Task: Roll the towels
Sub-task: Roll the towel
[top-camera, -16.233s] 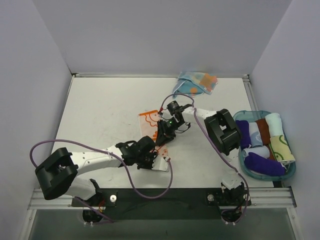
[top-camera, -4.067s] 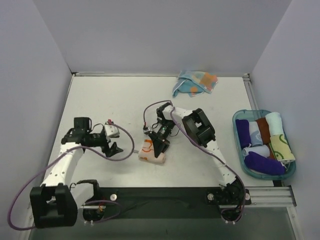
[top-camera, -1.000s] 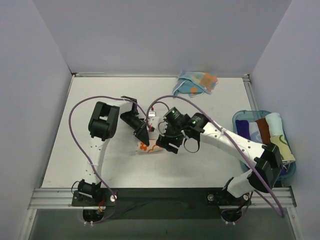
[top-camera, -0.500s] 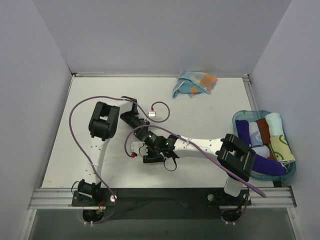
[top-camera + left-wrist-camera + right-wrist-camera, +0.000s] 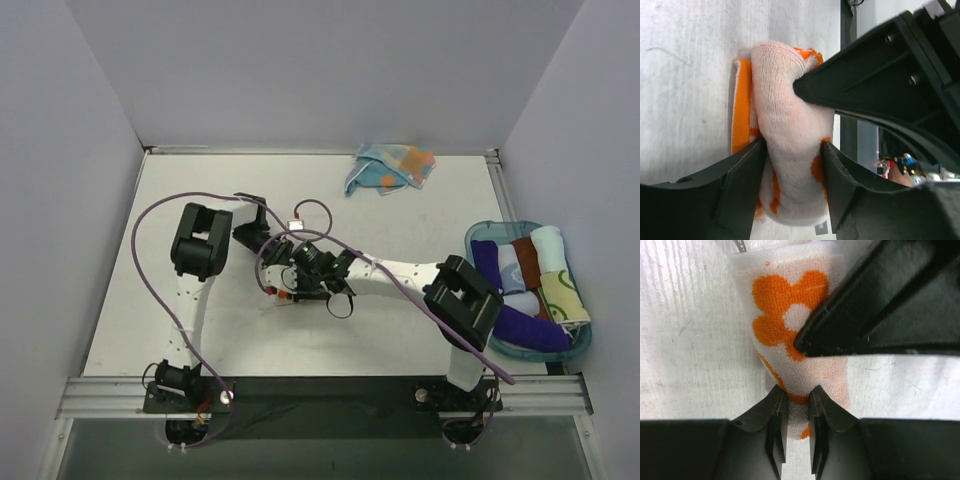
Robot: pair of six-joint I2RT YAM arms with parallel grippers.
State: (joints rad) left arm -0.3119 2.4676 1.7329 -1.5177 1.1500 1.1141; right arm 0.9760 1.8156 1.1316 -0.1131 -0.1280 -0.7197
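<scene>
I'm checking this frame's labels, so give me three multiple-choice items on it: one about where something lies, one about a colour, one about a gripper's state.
1. Where is the light blue towel?
A) draped over an arm
B) crumpled near the far edge of the table
C) by the arms' bases

2. What colour is the print on the rolled towel?
A) orange
B) green
C) purple

3. How is the right gripper?
A) wide open, clear of everything
B) pinched shut on the rolled towel
C) holding the light blue towel

Answers: 1 B, the top view shows it bunched there alone; 2 A, orange flowers show in the right wrist view; 3 B, its fingers clamp the roll's edge.
</scene>
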